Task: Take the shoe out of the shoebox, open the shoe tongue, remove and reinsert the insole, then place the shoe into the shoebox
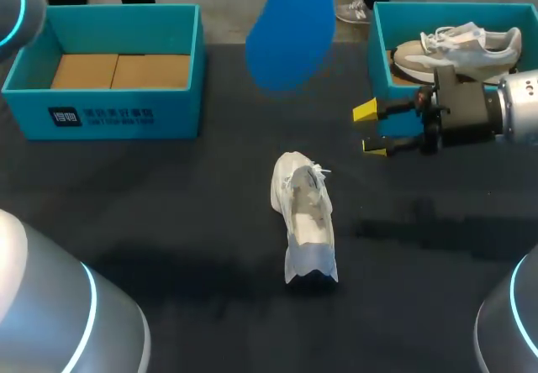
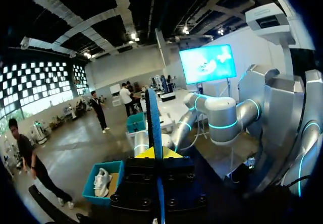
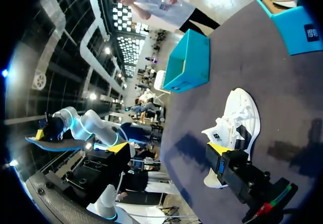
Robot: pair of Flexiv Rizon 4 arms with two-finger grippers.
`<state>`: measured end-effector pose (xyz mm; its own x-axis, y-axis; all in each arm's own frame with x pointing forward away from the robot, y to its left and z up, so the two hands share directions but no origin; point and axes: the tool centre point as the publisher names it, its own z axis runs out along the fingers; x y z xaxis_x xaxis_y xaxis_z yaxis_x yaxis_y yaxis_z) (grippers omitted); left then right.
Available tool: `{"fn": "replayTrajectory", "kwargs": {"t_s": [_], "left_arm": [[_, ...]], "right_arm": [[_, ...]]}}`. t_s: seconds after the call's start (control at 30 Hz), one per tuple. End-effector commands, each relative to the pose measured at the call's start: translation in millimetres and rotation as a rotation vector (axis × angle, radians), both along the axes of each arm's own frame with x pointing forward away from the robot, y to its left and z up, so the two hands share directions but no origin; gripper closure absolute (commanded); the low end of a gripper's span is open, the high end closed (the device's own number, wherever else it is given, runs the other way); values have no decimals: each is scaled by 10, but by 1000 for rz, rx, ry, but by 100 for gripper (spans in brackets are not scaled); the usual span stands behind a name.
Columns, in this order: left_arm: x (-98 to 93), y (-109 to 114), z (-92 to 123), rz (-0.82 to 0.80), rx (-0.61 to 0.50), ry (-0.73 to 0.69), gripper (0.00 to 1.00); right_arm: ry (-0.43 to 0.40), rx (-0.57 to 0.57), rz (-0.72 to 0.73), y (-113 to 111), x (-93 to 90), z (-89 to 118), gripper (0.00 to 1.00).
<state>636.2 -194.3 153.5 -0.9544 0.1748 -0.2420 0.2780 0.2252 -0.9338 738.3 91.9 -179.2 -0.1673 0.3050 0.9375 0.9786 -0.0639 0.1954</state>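
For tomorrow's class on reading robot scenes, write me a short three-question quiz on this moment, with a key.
1. True or false: the right gripper is open and holds nothing.
2. Where is the white shoe? A) held up in the air B) lying on the table C) between the right gripper's fingers
3. Fill in: the left gripper is shut on the blue ____.
Key: 1 true; 2 B; 3 insole.
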Motion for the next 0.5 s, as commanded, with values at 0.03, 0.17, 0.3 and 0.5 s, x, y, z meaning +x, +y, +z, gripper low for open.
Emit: {"fn": "replayTrajectory", "kwargs": {"t_s": [0.03,0.17,0.3,0.5], "left_arm": [[-76,72,-30,105,51,-472,100],[-19,58,-121,123,95,-480,100],[-19,58,-121,123,95,-480,100],[-19,58,-121,123,95,-480,100]], "right_arm": [[0,0,0,17,10,-6,0],[0,0,0,17,10,-6,0],[0,0,0,17,10,-6,0],[0,0,0,17,10,-6,0]]}}
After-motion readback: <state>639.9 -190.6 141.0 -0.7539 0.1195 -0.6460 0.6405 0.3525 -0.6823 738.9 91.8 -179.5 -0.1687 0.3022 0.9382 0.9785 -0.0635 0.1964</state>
